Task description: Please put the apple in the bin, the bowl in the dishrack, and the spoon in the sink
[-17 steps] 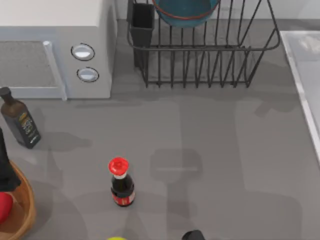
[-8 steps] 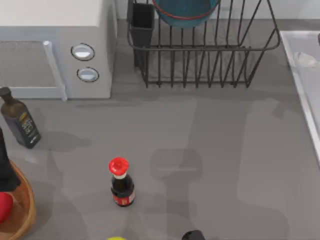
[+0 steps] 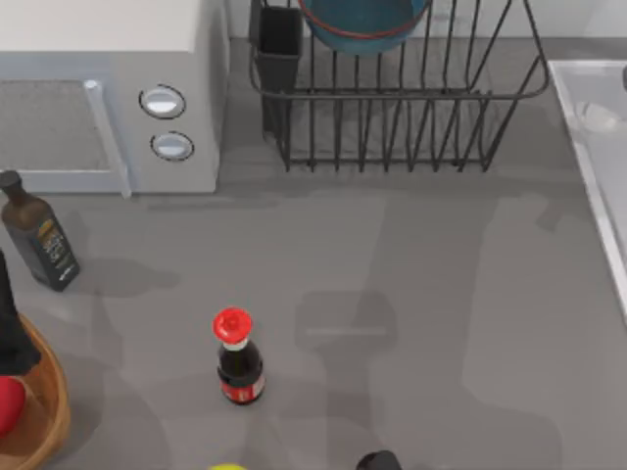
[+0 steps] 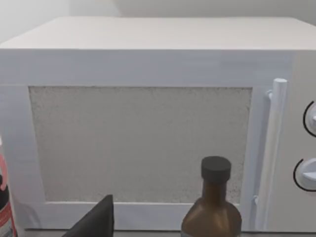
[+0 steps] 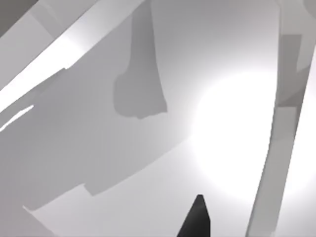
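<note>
Now my right gripper's dark fingertip [image 5: 196, 217] hangs above the pale floor of the sink [image 3: 588, 108]; whether its fingers are parted, I cannot tell. At the table's right edge the spoon [image 3: 598, 116] lies inside that basin. Farther left, the bowl [image 3: 364, 22] sits in the dishrack [image 3: 402, 108], and the apple [image 3: 8, 403] rests in the bin [image 3: 44, 411] beside my left arm [image 3: 10, 323].

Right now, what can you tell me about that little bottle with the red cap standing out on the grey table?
The sauce bottle stands upright by itself on the grey table, towards the near edge and left of the middle. It has a bright red cap, a short narrow neck and a squat round body of dark, glossy glass-like material, with a red label band round its lower part. Nothing touches it but the table; its shadow falls beside it.
</note>
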You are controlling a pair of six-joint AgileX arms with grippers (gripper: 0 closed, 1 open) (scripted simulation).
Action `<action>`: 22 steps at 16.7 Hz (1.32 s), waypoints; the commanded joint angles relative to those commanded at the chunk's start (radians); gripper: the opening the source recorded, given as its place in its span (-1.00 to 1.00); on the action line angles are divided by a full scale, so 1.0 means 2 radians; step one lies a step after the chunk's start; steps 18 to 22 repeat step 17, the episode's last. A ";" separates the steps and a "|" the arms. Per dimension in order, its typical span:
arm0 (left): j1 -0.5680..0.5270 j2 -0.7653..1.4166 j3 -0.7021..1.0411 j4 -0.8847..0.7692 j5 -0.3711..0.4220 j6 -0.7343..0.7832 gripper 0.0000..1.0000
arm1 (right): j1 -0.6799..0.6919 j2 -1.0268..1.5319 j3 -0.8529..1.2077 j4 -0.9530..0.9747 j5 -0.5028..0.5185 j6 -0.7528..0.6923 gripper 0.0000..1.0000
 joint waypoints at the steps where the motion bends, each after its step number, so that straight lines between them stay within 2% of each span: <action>1: 0.000 0.000 0.000 0.000 0.000 0.000 1.00 | 0.000 0.000 0.000 0.000 0.000 0.000 -0.55; 11: 0.000 0.000 0.000 0.000 0.000 0.000 1.00 | 0.000 0.000 0.000 0.000 0.000 0.000 0.96; 22: 0.000 0.000 0.000 0.000 0.000 0.000 1.00 | 0.000 0.000 0.000 0.000 0.000 0.000 1.00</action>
